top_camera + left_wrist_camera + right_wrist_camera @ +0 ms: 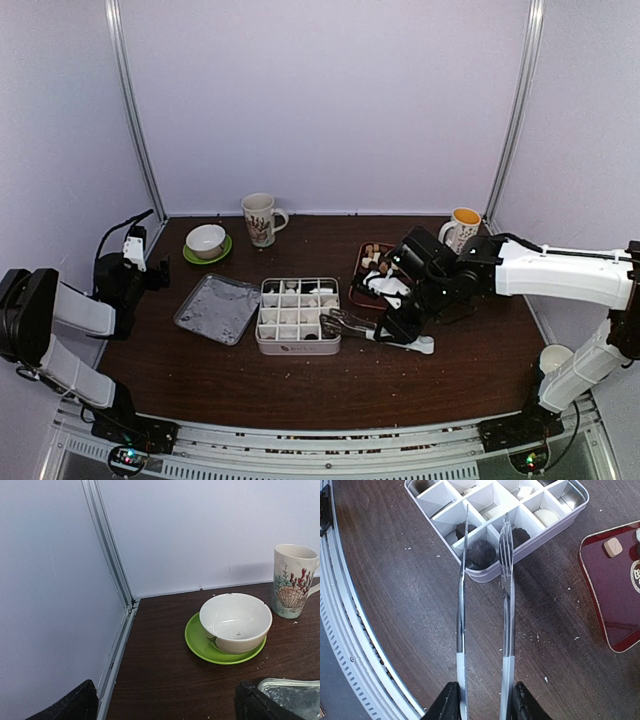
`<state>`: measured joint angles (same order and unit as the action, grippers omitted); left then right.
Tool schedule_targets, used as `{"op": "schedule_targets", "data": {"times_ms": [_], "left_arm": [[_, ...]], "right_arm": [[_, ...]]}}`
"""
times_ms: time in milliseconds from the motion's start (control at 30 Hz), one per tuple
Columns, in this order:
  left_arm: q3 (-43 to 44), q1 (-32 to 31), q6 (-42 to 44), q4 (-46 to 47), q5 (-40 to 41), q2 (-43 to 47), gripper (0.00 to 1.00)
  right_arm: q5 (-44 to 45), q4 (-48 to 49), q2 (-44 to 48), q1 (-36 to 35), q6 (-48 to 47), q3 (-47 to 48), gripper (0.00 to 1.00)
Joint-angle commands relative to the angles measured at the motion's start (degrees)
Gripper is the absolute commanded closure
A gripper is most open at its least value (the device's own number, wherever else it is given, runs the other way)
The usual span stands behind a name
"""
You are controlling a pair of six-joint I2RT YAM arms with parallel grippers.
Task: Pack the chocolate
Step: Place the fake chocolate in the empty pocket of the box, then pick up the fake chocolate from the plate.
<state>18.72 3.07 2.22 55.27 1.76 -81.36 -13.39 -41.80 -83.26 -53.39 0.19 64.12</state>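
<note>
My right gripper (483, 700) is shut on the handle end of metal tongs (506, 580), whose two arms run forward to the white divided box (490, 572). The tong tips stand apart on either side of a dark round chocolate (481, 553) that lies in the box's near corner cell. More dark and cream pieces fill nearby cells. A tan chocolate (613, 546) lies on the red tray (615, 580). In the top view the right gripper (395, 325) is at the box's (262, 300) right side. My left gripper (150, 270) hangs open and empty at the far left.
A white bowl (235, 622) on a green saucer (200, 645) and a shell-patterned mug (292, 580) stand ahead of the left gripper. The box's metal lid (218, 308) lies left of the box. An orange-lined mug (462, 230) stands at the back right, behind the right arm.
</note>
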Motion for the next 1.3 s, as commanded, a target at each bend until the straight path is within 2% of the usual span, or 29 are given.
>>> {"op": "schedule_targets", "data": {"times_ms": [0, 500, 800, 1267], "left_arm": [[0.8, 0.4, -0.5, 1.5, 0.3, -0.3, 0.02], [0.9, 0.4, -0.5, 1.5, 0.4, -0.3, 0.02], [0.8, 0.4, -0.5, 1.5, 0.3, -0.3, 0.02], [0.8, 0.4, -0.5, 1.5, 0.4, -0.3, 0.02]], "right_arm": [[1.1, 1.6, 1.5, -0.2, -0.2, -0.5, 0.63], [4.1, 5.0, 4.4, -0.3, 1.3, -1.8, 0.64], [11.9, 6.5, 7.3, 0.0, 2.8, -1.9, 0.64], [15.8, 8.0, 8.9, 5.3, 6.6, -3.3, 0.64]]}}
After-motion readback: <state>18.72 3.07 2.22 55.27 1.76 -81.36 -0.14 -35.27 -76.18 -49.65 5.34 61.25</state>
